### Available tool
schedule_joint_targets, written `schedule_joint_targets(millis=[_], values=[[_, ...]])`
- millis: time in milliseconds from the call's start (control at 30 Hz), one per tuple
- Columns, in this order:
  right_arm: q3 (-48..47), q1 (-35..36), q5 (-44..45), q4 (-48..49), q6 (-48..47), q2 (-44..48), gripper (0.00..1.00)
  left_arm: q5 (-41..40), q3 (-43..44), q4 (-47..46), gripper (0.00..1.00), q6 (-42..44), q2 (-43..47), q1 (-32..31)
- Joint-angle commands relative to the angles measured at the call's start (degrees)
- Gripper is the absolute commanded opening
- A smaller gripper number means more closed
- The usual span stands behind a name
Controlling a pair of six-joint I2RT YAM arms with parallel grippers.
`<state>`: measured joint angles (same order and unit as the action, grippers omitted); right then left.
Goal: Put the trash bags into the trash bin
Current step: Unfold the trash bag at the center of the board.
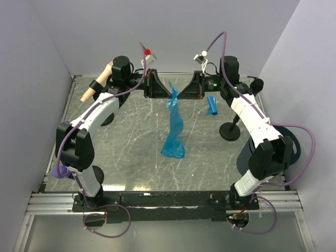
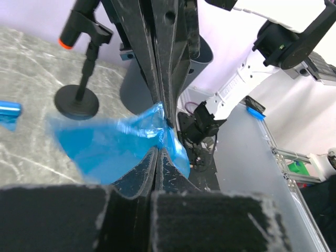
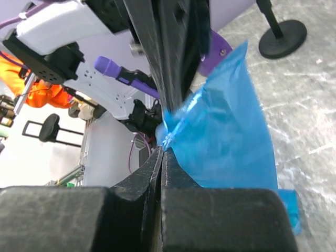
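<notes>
While the left claw (image 1: pixel 166 92) and the right claw (image 1: pixel 181 92) meet tip to tip in the upper middle of the overhead view, both are clenched on the top end of the long trash bag (image 1: pixel 173 128). The bag hangs down from that shared pinch as a crinkled blue strip, and its lower end hangs free above the table (image 1: pixel 131 157) near the centre of the frame. From the left wrist the closed fingers (image 2: pixel 149 173) clamp the blue film, which spreads to the left of them. From the right wrist the bag fans out to the right of the shut fingers (image 3: pixel 152 168). A small blue roll (image 1: pixel 211 105) lies on the table just right of the right claw, apart from the hanging bag. The trash bin (image 1: pixel 244 157) stands at the right edge of the table, partly hidden behind the right arm, with a black stand base (image 1: pixel 231 132) just above and left of it.
</notes>
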<state>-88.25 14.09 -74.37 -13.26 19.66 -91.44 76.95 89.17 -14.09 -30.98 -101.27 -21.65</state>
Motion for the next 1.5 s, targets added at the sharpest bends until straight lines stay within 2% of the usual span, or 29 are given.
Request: schedule_joint_targets(millis=[0,200,367,633,733,767,800,833,933,1000,1067,1133,1300,1467], values=[[0.6,-1.3,-0.4,-3.5,-4.3,2.8,0.0,1.3,3.0,1.5,0.01,2.2,0.9,1.5],[0.4,-4.1,4.2,-12.3,-12.4,4.2,0.0,1.5,3.4,4.3,0.01,4.0,1.7,3.7],[-0.5,-5.5,14.4,-20.0,-21.6,5.2,0.0,2.6,3.2,3.4,0.0,2.9,2.0,4.9],[-3.1,-5.5,29.4,-24.5,-29.3,6.2,0.0,4.4,2.0,-2.4,0.01,-2.0,2.6,5.4],[-3.1,-5.5,28.7,-25.0,-29.9,6.8,0.0,0.9,1.5,-0.7,0.01,-0.1,2.8,5.4],[-2.7,-5.6,28.1,-24.5,-29.0,7.1,0.0,-3.6,1.4,1.8,0.06,2.8,3.3,5.1],[-2.4,-5.5,27.4,-23.8,-28.1,7.6,0.0,-9.3,1.4,6.4,0.23,5.9,3.9,4.3],[-1.9,-5.4,26.7,-23.3,-27.3,7.9,0.0,-15.2,2.6,11.7,0.37,10.6,4.2,2.9],[-1.4,-5.2,24.9,-22.4,-25.8,8.6,0.0,-27.9,2.7,15.2,0.62,18.4,4.9,-3.4],[-1.5,-5.1,23.8,-22.3,-25.6,8.9,0.0,-32.6,1.2,12.4,0.66,18.8,5.2,-6.3],[-1.8,-5.1,23.1,-22.3,-25.6,9.3,0.0,-38.6,2.6,13.6,0.7,20.2,4.1,-8.6],[-1.4,-4.9,22.6,-22.3,-25.5,9.7,0.0,-40.1,4.3,14.0,0.74,21.8,2.4,-9.5],[-0.1,-4.9,20.8,-21.6,-25.1,11.2,0.0,-40.5,9.4,18.6,0.73,24.6,-2.3,-10.3],[1.0,-5.0,20.4,-21.5,-25.4,12.0,0.0,-41.6,10.1,20.2,0.67,28.5,-4.5,-10.6]])
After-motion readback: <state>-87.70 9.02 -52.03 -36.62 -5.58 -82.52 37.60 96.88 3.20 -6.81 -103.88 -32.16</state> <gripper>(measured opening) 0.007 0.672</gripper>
